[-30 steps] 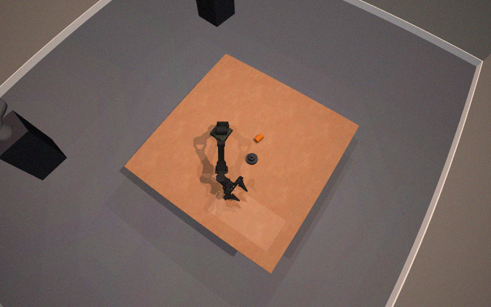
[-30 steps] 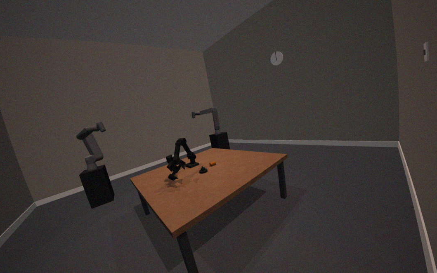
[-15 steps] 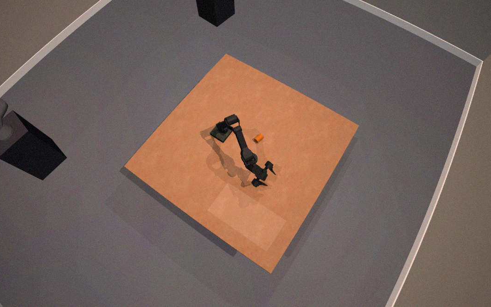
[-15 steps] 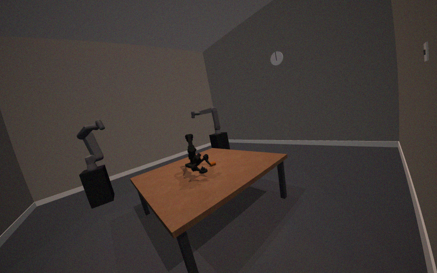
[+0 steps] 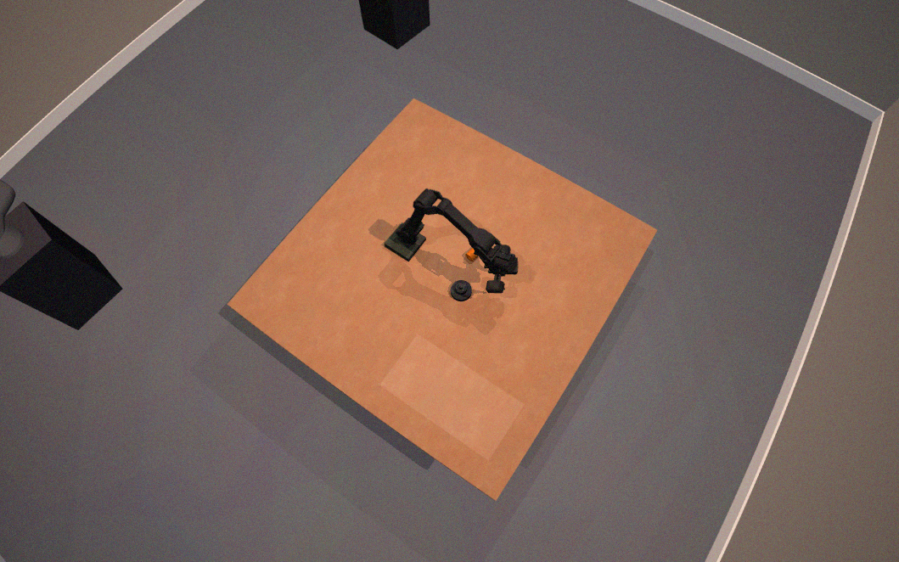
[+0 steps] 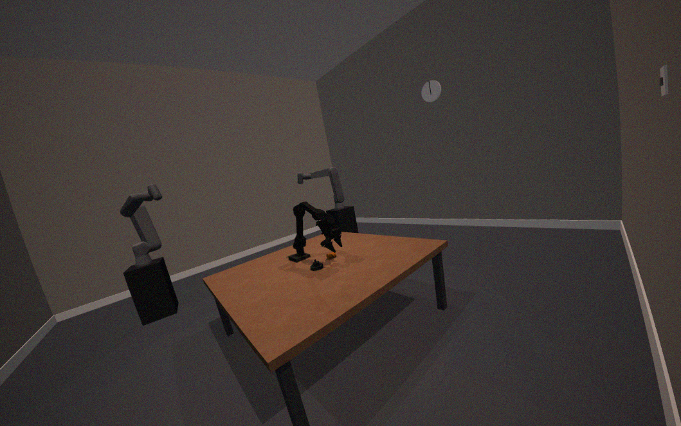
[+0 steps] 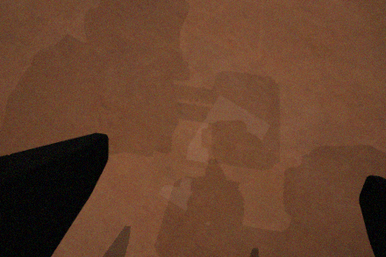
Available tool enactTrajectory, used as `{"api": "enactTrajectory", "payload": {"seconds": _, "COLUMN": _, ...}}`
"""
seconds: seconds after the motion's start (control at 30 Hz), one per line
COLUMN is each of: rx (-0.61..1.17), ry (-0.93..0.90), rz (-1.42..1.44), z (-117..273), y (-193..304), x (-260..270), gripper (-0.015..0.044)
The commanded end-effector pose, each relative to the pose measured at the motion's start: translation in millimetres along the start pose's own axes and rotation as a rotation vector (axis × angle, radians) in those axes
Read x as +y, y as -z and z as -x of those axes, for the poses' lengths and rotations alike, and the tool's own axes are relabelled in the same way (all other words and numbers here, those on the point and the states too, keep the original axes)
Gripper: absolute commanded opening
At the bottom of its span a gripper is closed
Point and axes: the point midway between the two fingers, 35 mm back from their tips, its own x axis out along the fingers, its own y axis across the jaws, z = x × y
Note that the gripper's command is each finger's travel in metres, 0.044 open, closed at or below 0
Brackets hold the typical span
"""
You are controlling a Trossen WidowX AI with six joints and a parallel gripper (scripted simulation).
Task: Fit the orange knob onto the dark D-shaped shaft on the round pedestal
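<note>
Handling and Grip Point: Orange Knob

The small orange cylindrical knob (image 5: pixel 471 255) (image 6: pixel 331 256) is on the tan wooden tabletop (image 5: pixel 543 188) (image 6: pixel 369 253), near the centre of the top view, partly covered by the arm. The black round pedestal (image 5: pixel 461 290) (image 6: pixel 316 266) is just below and left of it in that frame. The knob is not yet fitted.

Tool state: the black two-finger gripper (image 6: pixel 334 247) (image 7: pixel 234 167) is spread wide with nothing between its fingers. The wrist view, lower left and lower right, shows the fingertips well apart over shadowed tabletop; the knob is outside that view.

Expected handling: light and rigid, probably plastic; unlikely to deform. The curved side may roll or slip if one finger touches first.

Grip point: centre the fingers across the curved side at mid-length. Keep the holed end uncovered. Use moderate force; the knob must not twist in the grip during flat-side alignment.
</note>
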Motion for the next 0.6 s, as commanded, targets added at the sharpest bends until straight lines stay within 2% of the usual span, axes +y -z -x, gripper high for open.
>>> {"api": "enactTrajectory", "payload": {"seconds": 0.0, "rx": 0.198, "ry": -0.016, "rz": 0.318, "z": 29, "y": 22, "x": 62, "gripper": 0.0440}}
{"api": "enactTrajectory", "payload": {"seconds": 0.33, "rx": 0.539, "ry": -0.093, "rz": 0.975, "z": 108, "y": 81, "x": 138, "gripper": 0.0440}}
{"api": "enactTrajectory", "payload": {"seconds": 0.57, "rx": 0.549, "ry": -0.096, "rz": 0.997, "z": 111, "y": 82, "x": 140, "gripper": 0.0440}}
